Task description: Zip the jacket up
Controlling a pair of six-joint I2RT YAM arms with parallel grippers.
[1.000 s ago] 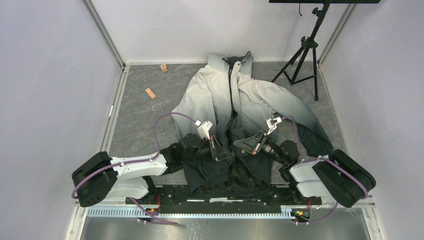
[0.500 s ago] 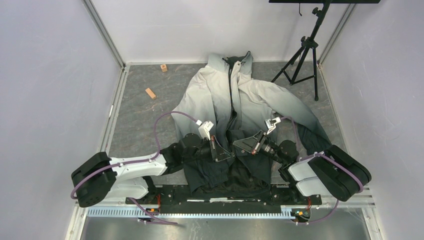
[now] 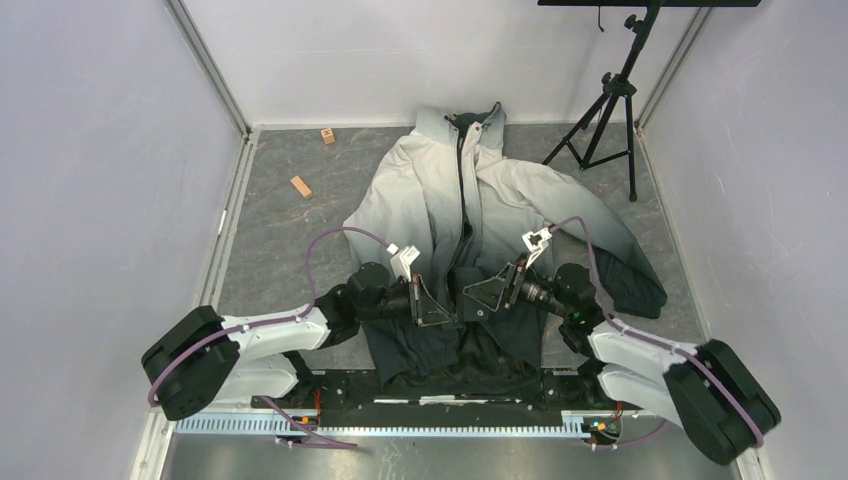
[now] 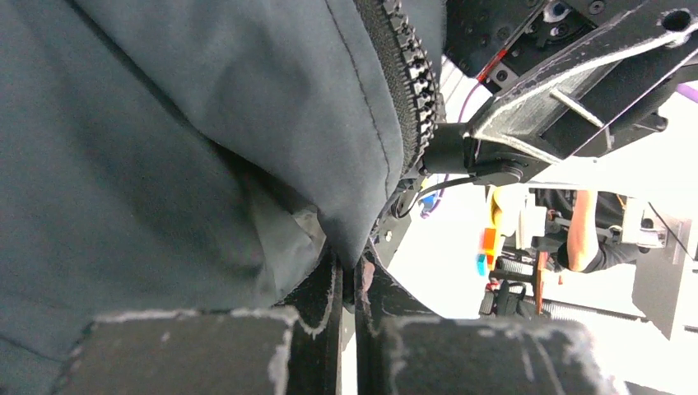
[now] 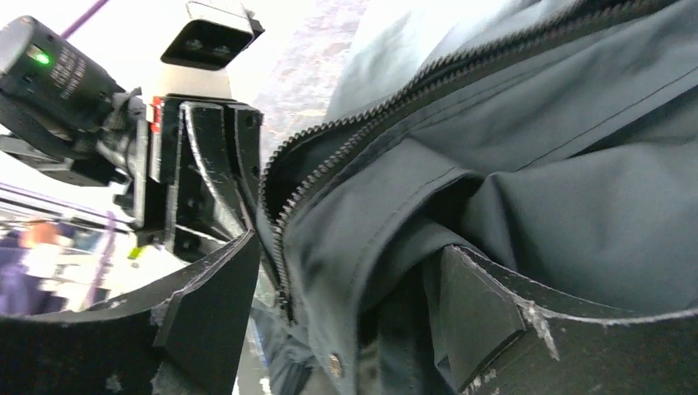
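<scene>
The jacket (image 3: 500, 190) lies flat on the grey floor, collar at the far end, pale grey fading to black at the near hem, its front still split low down. My left gripper (image 3: 438, 308) is shut on the dark front edge of the jacket (image 4: 247, 123), the fabric pinched at its fingertips (image 4: 328, 284) just below the zipper teeth (image 4: 416, 90). My right gripper (image 3: 480, 297) faces it from the right and stands open. The other zipper edge (image 5: 284, 222) runs loosely between its two fingers (image 5: 210, 304), not gripped. The left gripper (image 5: 218, 173) shows just beyond.
A black tripod (image 3: 610, 100) stands at the back right beside the jacket's sleeve. Two small wooden blocks (image 3: 301, 187) (image 3: 327, 135) lie on the floor at the back left. White walls enclose the floor on three sides.
My right gripper has opened and let go of the jacket's edge. Its arm has shifted, with the elbow swinging out to the right. The left gripper stays shut on the fabric.
</scene>
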